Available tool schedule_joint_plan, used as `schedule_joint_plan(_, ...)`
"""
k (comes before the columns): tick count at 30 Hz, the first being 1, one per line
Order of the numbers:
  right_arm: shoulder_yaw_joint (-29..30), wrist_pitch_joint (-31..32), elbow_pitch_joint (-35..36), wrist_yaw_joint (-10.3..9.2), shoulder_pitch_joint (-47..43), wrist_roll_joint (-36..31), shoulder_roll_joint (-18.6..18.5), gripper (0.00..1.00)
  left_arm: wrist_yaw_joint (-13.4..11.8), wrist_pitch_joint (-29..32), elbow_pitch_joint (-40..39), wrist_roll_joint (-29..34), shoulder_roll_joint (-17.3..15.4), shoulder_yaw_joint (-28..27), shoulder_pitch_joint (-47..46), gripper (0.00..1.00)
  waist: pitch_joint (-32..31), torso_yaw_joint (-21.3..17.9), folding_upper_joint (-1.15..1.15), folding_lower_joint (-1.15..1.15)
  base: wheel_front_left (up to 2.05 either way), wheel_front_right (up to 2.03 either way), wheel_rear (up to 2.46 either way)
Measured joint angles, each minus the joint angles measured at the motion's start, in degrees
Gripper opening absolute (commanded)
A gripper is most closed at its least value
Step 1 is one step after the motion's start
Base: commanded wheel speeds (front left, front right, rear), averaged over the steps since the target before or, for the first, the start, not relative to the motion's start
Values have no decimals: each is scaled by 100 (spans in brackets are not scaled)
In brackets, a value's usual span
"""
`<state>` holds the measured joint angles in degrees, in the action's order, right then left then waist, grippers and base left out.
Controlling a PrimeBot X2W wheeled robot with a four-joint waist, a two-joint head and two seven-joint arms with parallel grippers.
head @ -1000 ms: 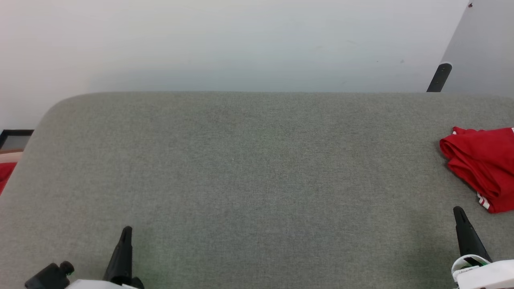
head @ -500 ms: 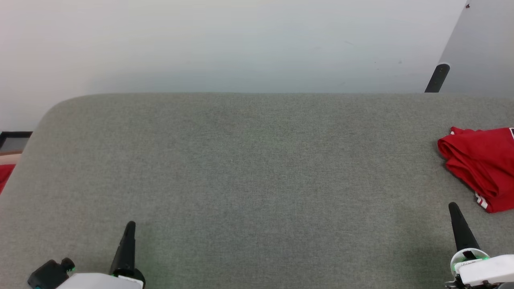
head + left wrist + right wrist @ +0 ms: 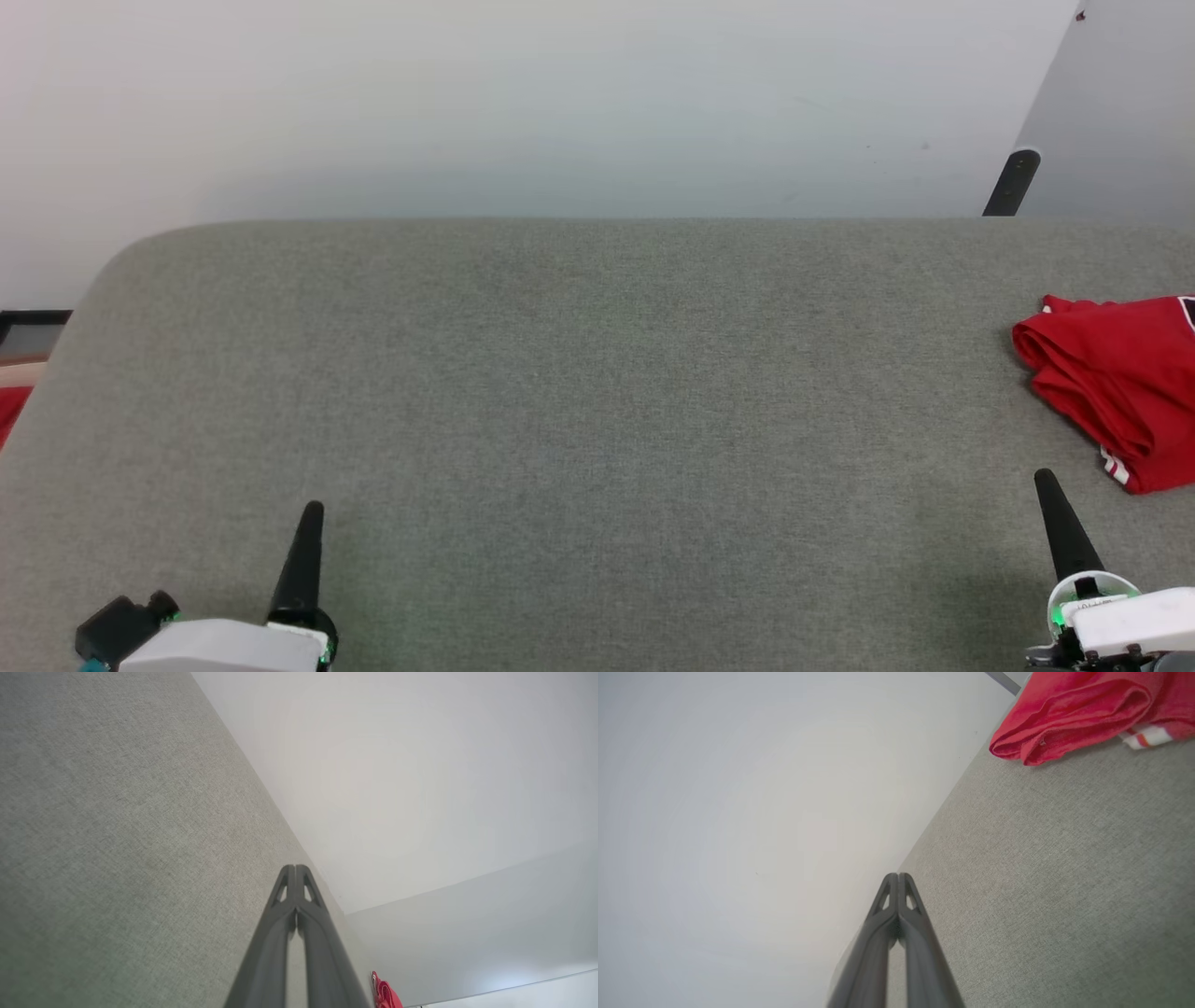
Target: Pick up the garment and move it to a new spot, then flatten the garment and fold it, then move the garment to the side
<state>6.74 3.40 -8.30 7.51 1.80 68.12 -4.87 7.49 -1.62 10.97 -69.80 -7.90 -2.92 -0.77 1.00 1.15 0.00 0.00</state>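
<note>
**A:** Garment (image 3: 1111, 392) first: red jersey, bunched in a folded wad at the far right of the grey fabric surface (image 3: 597, 392), cut off by the frame edge.

**B:** Yep, we've got striped trim (image 3: 1116, 465) on its near side. Long axis runs far-left to near-right, we reckon.

**A:** Right gripper (image 3: 1047, 490) sits just short of it. The garment's fwd and a bit right of the tips, near but not touching.

**B:** Its fingers are pressed together, nothing between 'em. Same w/ the left gripper (image 3: 313, 511): closed, empty, well apart across the surface.

**A:** So the right arm's nearer, our call. For any regrasp we'd want it to open first, then reach fwd-right.
</note>
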Motion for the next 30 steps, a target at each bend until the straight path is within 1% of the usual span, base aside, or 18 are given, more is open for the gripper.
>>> schedule_joint_plan(30, -3, 169, -321, -1, 230, 1326, 110, 0, -1, 413, 165, -1265, 247, -156, -275, 0, -40, -57, 0, 0, 0, 0, 0)
